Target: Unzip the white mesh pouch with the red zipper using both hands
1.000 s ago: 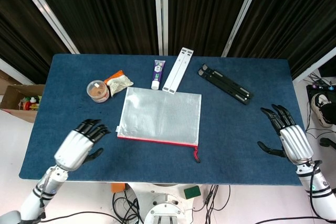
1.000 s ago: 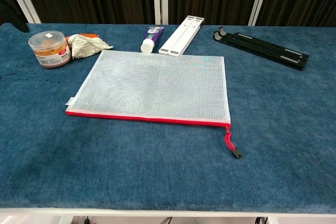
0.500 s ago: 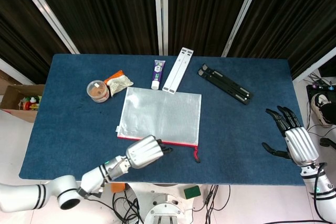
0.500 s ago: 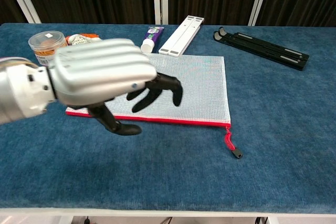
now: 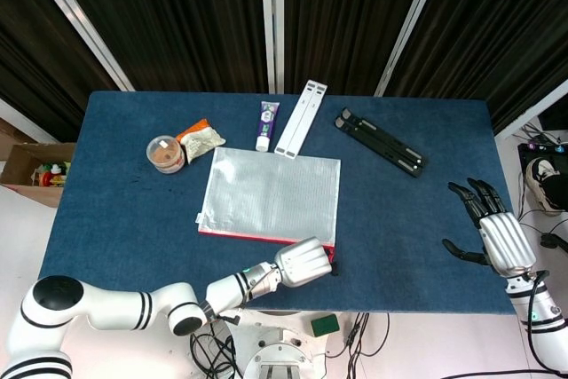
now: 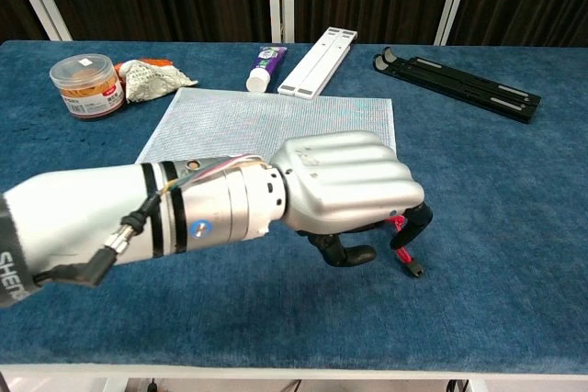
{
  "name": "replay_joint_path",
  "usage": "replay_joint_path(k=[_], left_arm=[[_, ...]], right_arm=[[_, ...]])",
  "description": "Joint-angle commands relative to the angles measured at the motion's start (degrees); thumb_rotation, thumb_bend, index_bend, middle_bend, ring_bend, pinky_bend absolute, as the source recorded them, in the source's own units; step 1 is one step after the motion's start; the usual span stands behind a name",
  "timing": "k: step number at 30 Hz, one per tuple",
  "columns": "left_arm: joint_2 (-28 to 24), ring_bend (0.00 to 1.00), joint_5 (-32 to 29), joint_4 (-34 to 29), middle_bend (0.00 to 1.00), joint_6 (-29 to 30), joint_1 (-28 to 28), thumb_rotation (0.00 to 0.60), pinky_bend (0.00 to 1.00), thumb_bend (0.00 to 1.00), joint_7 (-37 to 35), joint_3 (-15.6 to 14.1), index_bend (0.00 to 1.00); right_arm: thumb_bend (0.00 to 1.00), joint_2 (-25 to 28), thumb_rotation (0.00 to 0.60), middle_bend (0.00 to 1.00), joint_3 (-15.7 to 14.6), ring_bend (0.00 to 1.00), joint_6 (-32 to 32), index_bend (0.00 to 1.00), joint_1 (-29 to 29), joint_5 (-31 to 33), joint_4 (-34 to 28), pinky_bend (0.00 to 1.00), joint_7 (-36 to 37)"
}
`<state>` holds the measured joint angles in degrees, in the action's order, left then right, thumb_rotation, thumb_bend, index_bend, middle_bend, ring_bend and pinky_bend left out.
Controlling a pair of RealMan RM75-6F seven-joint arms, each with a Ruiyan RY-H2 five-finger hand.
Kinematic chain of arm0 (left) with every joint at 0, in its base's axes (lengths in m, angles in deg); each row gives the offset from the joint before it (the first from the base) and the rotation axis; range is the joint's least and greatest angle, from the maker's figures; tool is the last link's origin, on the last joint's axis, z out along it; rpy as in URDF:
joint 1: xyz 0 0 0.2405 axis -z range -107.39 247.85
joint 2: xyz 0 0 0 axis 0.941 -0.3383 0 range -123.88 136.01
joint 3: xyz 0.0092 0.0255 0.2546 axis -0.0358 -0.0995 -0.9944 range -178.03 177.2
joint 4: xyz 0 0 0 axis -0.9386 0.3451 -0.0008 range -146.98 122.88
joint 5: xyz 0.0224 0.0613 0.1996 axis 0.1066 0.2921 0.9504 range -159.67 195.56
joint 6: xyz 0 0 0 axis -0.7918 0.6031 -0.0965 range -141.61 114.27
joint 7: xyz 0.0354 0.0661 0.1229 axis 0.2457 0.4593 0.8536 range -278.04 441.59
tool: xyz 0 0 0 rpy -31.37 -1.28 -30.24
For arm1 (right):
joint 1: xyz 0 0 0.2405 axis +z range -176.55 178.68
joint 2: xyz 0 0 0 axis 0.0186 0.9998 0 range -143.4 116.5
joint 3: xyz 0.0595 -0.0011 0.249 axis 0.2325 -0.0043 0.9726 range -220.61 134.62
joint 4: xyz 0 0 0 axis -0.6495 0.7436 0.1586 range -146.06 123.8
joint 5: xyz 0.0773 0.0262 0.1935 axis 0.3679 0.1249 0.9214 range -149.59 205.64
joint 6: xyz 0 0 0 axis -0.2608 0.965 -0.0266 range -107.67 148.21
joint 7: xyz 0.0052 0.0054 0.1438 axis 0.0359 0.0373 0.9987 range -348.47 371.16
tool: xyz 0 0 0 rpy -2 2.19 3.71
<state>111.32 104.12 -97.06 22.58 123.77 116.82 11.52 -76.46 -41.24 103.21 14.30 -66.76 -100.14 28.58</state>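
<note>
The white mesh pouch (image 5: 271,191) (image 6: 276,117) lies flat mid-table, its red zipper (image 5: 232,235) along the near edge. The red pull cord (image 5: 333,264) (image 6: 402,243) with a black tip trails off the near right corner. My left hand (image 5: 304,262) (image 6: 349,185) hovers palm down over that corner, fingers curled under beside the cord; the chest view does not show whether they pinch it. This hand hides most of the zipper in the chest view. My right hand (image 5: 493,232) hangs off to the right near the table edge, fingers spread, holding nothing.
Behind the pouch lie a small round jar (image 5: 165,153) (image 6: 86,85), a crumpled packet (image 5: 202,138) (image 6: 152,78), a tube (image 5: 266,124) (image 6: 266,68), a white bar (image 5: 300,118) (image 6: 317,61) and a black folding stand (image 5: 380,141) (image 6: 457,84).
My left hand swept right along the pouch's near edge, from the front left of the table to the zipper pull corner. The right hand barely shifted.
</note>
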Motion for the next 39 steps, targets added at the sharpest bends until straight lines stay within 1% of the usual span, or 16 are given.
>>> replay_joint_path(k=[1,5,11,15,26,34,39], left_arm=[[2.84,0.86,-2.03,3.03,0.88,-0.45,1.94,0.6,1.0,0.36,1.49,0.48,0.46],[5.64,0.86,-3.58,6.3,0.88,1.17,3.04,0.6,1.0,0.29,2.4,0.91,0.46],[7.68,0.86,-5.14,8.36,0.88,2.85,4.24,0.6,1.0,0.28,2.8,0.75,0.48],[8.44,0.86,-6.19,9.37,0.88,3.32,5.04,0.6,1.0,0.28,3.41,0.56,0.48],[8.82,0.86,-8.97,10.21,0.88,4.6,5.91,0.6,1.0,0.28,5.53,-1.21,0.48],[9.01,0.86,-10.63,10.52,0.88,4.97,6.31,0.6,1.0,0.28,5.62,-2.39,0.49],[9.02,0.86,-10.93,10.59,0.88,5.38,6.41,0.6,1.0,0.33,5.49,-3.23,0.51]], right_arm=[[0.19,-0.18,0.6,0.18,-0.03,0.0,-0.15,0.07,0.06,0.13,0.3,0.09,0.25],[0.19,-0.37,0.6,0.18,-0.03,0.0,-0.07,0.07,-0.06,0.38,0.74,0.09,0.49],[0.19,-0.44,0.6,0.18,-0.15,0.0,-0.01,0.07,-0.23,0.59,1.23,0.09,1.04],[0.19,-0.54,0.6,0.18,-0.23,0.0,0.12,0.07,-0.31,0.52,1.49,0.09,1.35],[0.2,-0.79,0.6,0.18,-0.31,0.0,0.03,0.07,-0.39,0.75,2.21,0.09,2.17],[0.19,-0.92,0.6,0.18,-0.25,0.0,-0.21,0.07,-0.34,1.04,2.43,0.09,2.35],[0.19,-1.03,0.6,0.18,-0.29,0.0,-0.45,0.07,-0.27,1.11,2.57,0.09,2.48]])
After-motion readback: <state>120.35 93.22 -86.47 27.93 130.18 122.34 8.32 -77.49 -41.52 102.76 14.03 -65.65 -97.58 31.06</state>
